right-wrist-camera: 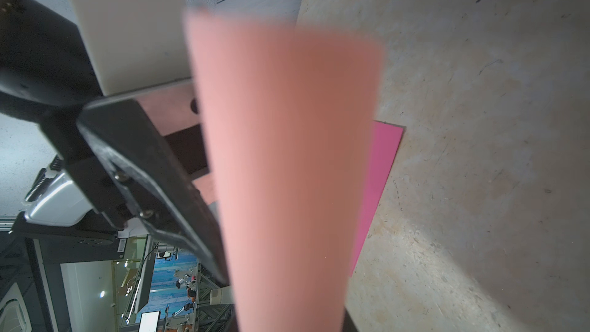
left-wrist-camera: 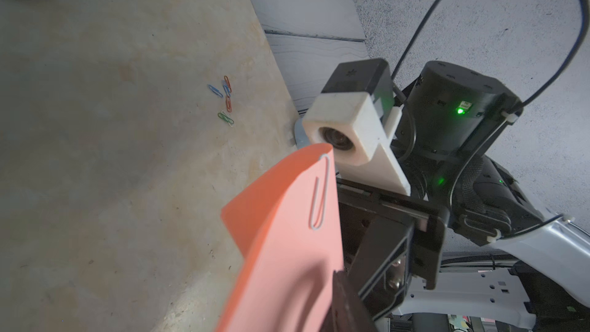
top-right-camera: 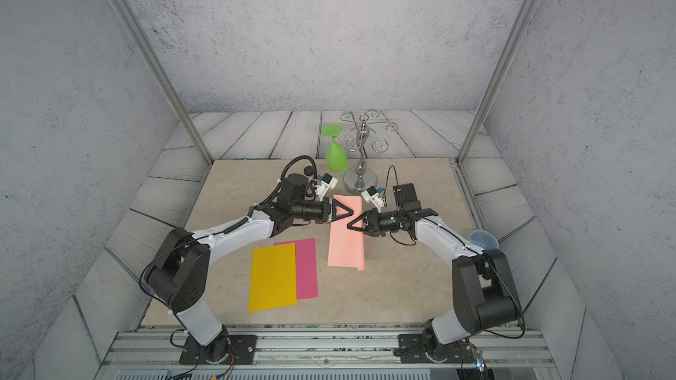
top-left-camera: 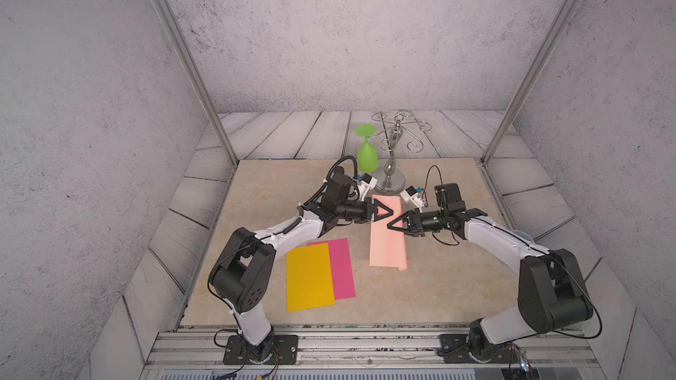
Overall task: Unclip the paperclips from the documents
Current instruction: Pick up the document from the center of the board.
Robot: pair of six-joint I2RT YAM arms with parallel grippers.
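Right wrist view, blurred salmon sheet (right-wrist-camera: 287, 154) blocks table (right-wrist-camera: 479, 122), magenta sheet (right-wrist-camera: 380, 180) behind

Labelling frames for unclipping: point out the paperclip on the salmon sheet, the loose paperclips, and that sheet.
clipped paperclip (left-wrist-camera: 320, 198), left wrist view, middle of its wire loop.
loose paperclips (left-wrist-camera: 227, 100), left wrist view, middle of the cluster.
salmon sheet (top-left-camera: 387, 250), a top view, lower half of its face.
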